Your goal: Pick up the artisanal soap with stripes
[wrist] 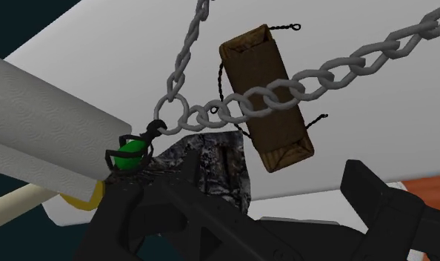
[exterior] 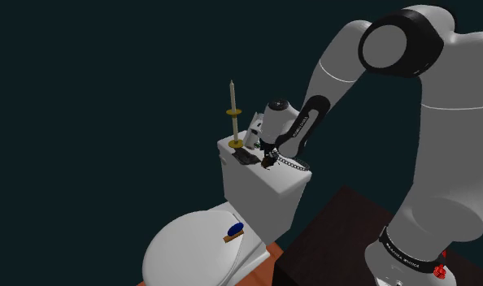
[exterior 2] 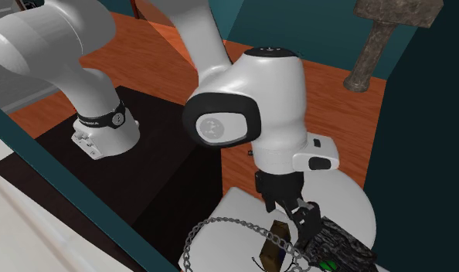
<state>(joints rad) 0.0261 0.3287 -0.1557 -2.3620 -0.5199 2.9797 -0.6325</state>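
A brown soap bar wound with thin dark thread lies on the white toilet tank lid; it also shows standing out under the hand. A grey chain drapes across it. My black gripper hovers just above the lid, open, its fingers spread apart with nothing between them. The soap lies ahead of the fingers, untouched. In the shoulder view the gripper hangs over the middle of the tank lid.
A dark mottled block lies by one finger, with a green bead clipped to the chain. A paper roll and a candle on a brass holder stand at the lid's far end. A blue brush rests on the toilet lid.
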